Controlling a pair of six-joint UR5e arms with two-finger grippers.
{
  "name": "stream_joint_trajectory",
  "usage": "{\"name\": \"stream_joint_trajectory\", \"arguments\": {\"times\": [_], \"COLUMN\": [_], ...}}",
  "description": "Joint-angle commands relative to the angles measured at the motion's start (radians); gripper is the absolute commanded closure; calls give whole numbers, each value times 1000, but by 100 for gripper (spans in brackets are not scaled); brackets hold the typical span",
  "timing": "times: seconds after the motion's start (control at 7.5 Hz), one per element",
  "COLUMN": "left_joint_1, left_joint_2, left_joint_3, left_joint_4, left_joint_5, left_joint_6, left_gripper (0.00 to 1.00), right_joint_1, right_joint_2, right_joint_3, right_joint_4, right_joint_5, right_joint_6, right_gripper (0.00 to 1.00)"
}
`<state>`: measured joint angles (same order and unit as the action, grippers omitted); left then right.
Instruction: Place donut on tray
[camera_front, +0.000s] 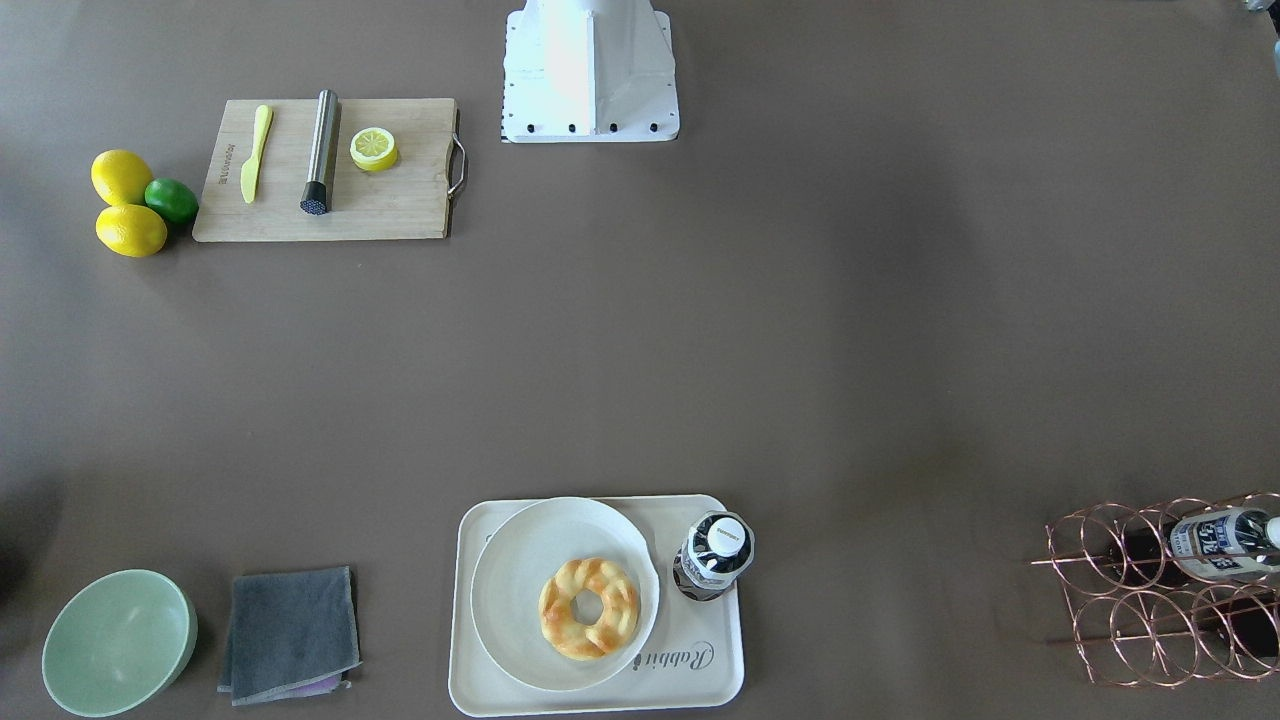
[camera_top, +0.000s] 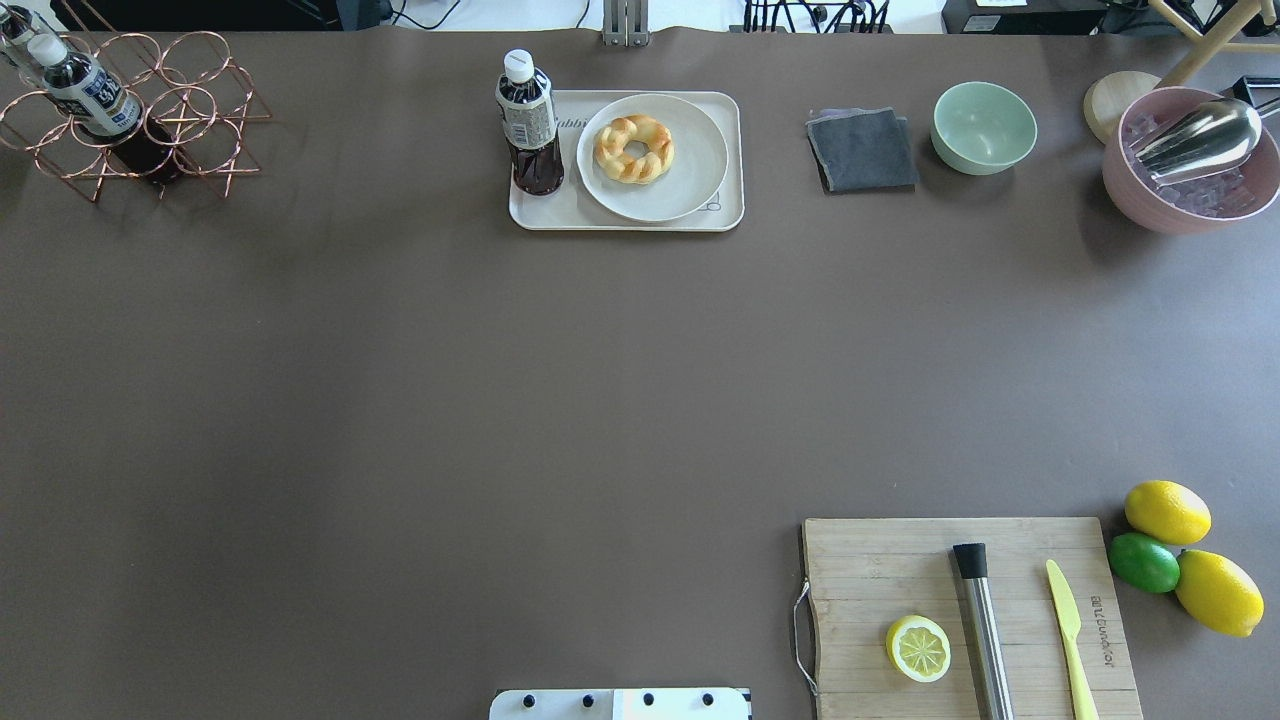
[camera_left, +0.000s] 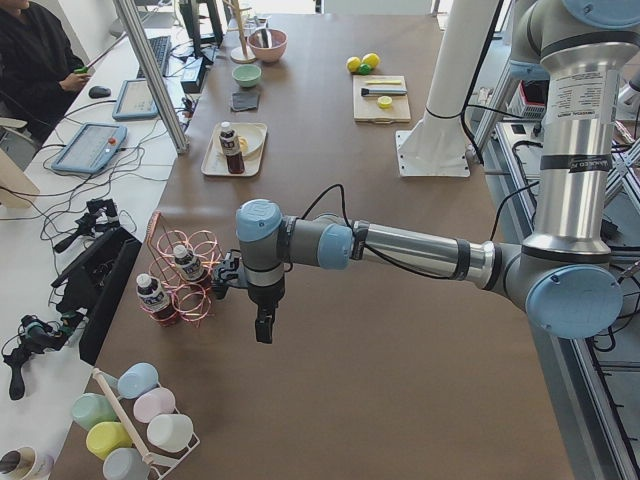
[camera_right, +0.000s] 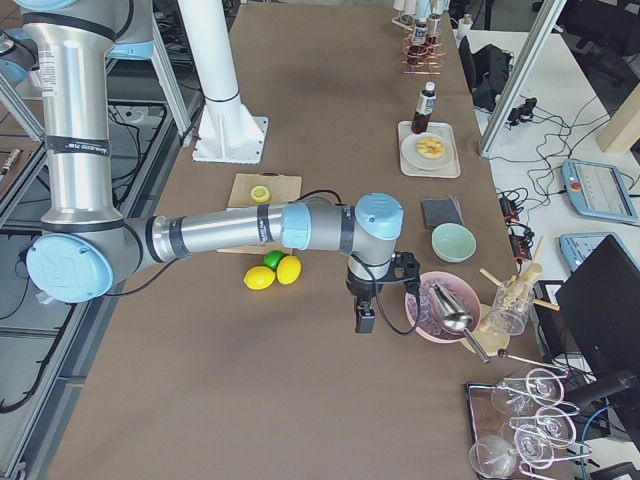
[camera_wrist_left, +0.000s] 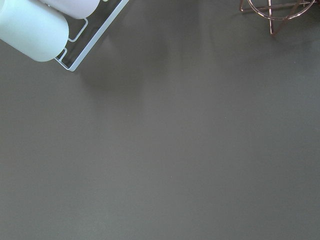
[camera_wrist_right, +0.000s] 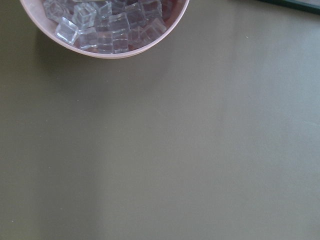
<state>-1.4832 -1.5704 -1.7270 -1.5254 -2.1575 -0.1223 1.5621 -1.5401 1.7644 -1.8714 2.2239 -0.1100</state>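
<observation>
The golden twisted donut (camera_front: 589, 608) lies on a round off-white plate (camera_front: 515, 585) that sits on the cream tray (camera_front: 700, 682) with the "Rabbit" script. In the overhead view the donut (camera_top: 633, 148) and the tray (camera_top: 560, 213) are at the table's far middle. My left gripper (camera_left: 263, 328) hangs over the table's left end, far from the tray; it shows only in the exterior left view, so I cannot tell if it is open. My right gripper (camera_right: 365, 322) hangs near the pink ice bowl (camera_right: 443, 308) at the right end; I cannot tell its state either.
A dark drink bottle (camera_top: 530, 125) stands on the tray's left part. A copper bottle rack (camera_top: 130, 115), a grey cloth (camera_top: 862, 150), a green bowl (camera_top: 983, 127) line the far edge. A cutting board (camera_top: 900, 570) with lemon half, muddler and knife sits near right, by lemons and a lime (camera_top: 1143, 562).
</observation>
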Motion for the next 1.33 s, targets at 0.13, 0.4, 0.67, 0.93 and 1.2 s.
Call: {"name": "stream_joint_trajectory", "arguments": {"times": [0.13, 0.4, 0.67, 0.93, 1.2], "left_joint_1": [1, 1, 1, 1, 1], "left_joint_2": [0, 1, 32, 62, 59], "left_joint_3": [1, 0, -6, -8, 0], "left_joint_4": [2, 4, 1, -9, -7], "left_joint_5": [-8, -12, -74, -229, -226], "left_joint_6": [-3, -3, 6, 9, 10], "left_gripper": [2, 2, 2, 2, 2], "right_joint_1": [18, 18, 18, 16, 16], "right_joint_2": [-46, -48, -45, -38, -37], "right_joint_3": [-48, -77, -76, -76, -76], "right_joint_4": [-42, 0, 0, 0, 1], "right_joint_5": [178, 178, 181, 181, 183], "right_joint_6": [-1, 4, 6, 7, 7], "right_gripper": [0, 0, 0, 0, 0]}}
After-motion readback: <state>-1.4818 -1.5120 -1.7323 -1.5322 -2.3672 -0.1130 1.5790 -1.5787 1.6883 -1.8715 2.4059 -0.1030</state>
